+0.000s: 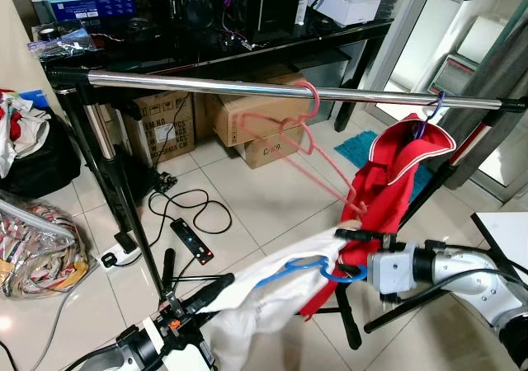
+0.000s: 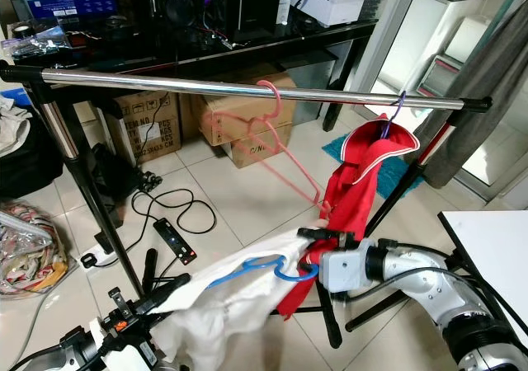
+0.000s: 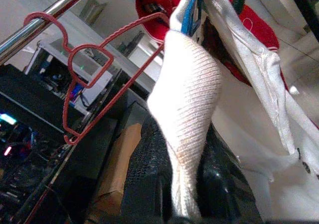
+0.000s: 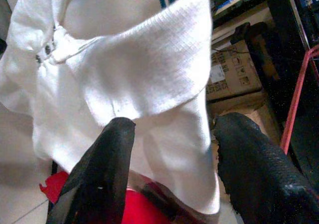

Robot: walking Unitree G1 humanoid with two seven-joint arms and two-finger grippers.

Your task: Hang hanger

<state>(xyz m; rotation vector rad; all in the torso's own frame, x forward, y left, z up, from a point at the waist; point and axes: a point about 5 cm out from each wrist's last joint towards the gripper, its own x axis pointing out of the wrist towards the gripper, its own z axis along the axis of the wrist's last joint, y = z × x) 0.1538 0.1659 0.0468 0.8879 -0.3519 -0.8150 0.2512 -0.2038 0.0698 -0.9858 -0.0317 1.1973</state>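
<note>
The blue hanger (image 1: 309, 266) carrying the white shirt (image 1: 264, 301) sits low, well below the steel rail (image 1: 247, 84); the left gripper (image 3: 172, 184) pinches the shirt's ribbed fabric while the right gripper (image 4: 169, 154) has its fingers spread by the collar, so this looks like the carry-up stage. Next the hook must rise and drop over the rail between the pink hanger (image 1: 293, 136) and the red garment (image 1: 392, 177). Cardboard boxes (image 1: 247, 119) under the desk look shut, contents unseen.

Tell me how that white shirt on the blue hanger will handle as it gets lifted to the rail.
The white shirt looks floppy: it sags and folds between the left gripper and the right gripper. Its knit cloth seems light, so it would likely sway. It may slide along the blue hanger, which looks smooth and sits tilted.
</note>
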